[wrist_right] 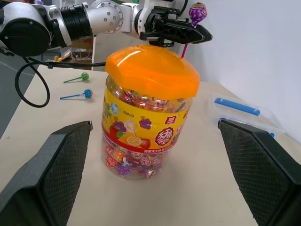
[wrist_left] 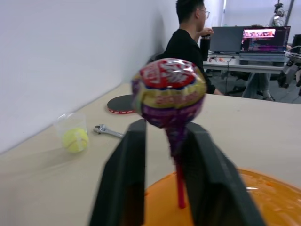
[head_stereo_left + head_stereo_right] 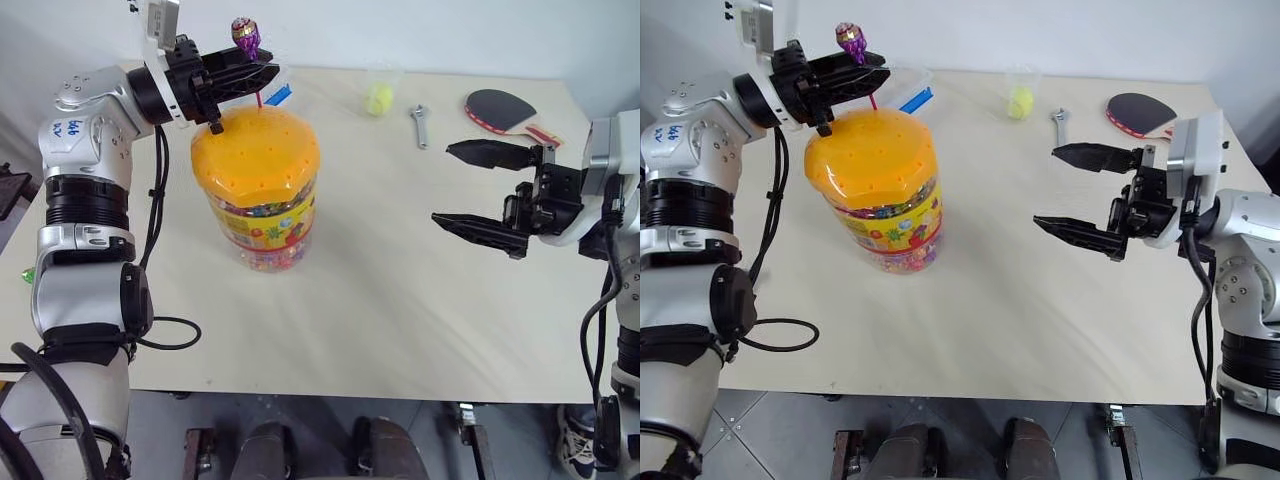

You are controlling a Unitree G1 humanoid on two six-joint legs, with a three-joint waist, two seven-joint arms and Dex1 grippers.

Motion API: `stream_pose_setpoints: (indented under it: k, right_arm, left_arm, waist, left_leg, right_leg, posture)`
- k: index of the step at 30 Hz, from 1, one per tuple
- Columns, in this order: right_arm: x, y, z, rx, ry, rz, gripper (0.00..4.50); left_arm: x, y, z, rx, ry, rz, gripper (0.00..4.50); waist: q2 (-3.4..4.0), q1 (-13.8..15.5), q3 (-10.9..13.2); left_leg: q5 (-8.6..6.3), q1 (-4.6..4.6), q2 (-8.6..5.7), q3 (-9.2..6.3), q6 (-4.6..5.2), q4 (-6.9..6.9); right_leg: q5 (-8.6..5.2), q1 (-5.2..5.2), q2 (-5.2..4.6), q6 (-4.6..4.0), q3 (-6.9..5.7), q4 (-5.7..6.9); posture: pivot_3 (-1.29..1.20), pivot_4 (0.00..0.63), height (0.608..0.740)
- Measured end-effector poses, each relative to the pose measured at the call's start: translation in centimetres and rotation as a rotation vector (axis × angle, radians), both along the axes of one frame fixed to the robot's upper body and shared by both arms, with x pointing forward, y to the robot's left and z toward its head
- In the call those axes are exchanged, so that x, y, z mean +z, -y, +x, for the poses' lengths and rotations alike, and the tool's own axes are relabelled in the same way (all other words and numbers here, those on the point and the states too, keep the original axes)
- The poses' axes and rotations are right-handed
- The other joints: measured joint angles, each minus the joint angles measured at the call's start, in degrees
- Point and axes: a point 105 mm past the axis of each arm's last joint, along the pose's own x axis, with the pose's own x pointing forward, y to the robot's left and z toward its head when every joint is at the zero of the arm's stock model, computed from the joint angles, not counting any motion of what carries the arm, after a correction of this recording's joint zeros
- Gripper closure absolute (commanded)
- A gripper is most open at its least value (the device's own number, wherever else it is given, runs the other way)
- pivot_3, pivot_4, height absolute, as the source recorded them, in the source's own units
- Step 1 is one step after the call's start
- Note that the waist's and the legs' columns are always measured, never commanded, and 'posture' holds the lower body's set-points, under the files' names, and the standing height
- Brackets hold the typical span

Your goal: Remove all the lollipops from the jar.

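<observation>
The jar (image 3: 258,180), a clear cylinder with a domed orange lid and a yellow-red label, stands left of the table's middle. The purple lollipop (image 3: 245,35) sticks up from the lid's far side, its red stick (image 2: 180,188) set in a hole. My left gripper (image 3: 268,72) reaches in level over the lid and is closing on that stick just under the head. A green lollipop (image 1: 83,76) and a blue lollipop (image 1: 87,93) lie on the table beyond the jar in the right wrist view. Wide open and holding nothing, my right gripper (image 3: 443,184) hovers right of the jar and points at it.
A clear box with a blue item (image 3: 280,95) lies just behind the jar. Along the table's far edge stand a clear cup with a yellow ball (image 3: 380,95), a wrench (image 3: 420,125) and a paddle (image 3: 500,108). A person (image 2: 188,42) sits at a desk beyond the table.
</observation>
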Motion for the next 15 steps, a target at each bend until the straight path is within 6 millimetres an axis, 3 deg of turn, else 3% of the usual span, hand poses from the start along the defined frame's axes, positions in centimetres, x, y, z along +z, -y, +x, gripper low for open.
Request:
stream_pose_setpoints:
  k: [4,12,15]
  right_arm:
    - [0.0,0.0,0.1,-0.006,0.001,0.003,0.0]
    - [0.6,0.0,0.2,-0.003,0.024,0.01,0.0]
    - [0.8,0.0,0.3,0.007,0.024,0.01,0.0]
  left_arm:
    - [1.2,0.3,-0.3,-0.007,0.018,-0.008,4.48]
    - [5.9,-0.1,-0.9,0.078,0.128,-0.102,4.48]
    - [6.3,-2.1,0.1,0.245,0.079,-0.105,4.48]
  waist:
    - [0.0,-0.01,0.0]
    - [0.0,-0.02,0.0]
    - [0.0,-0.15,0.0]
  left_leg:
    - [0.0,0.0,0.0,-0.01,0.0,0.0]
    - [0.0,0.0,0.0,-0.03,0.0,-0.01]
    - [0.0,0.0,0.0,-0.02,0.0,-0.03]
  right_leg:
    - [0.0,0.0,0.0,0.0,0.0,0.0]
    - [0.0,0.0,0.0,0.0,0.0,0.0]
    - [0.0,-0.01,0.0,0.0,0.01,0.0]
  posture:
    - [0.0,0.15,0.74]
    - [0.0,0.15,0.74]
    - [0.0,0.15,0.74]
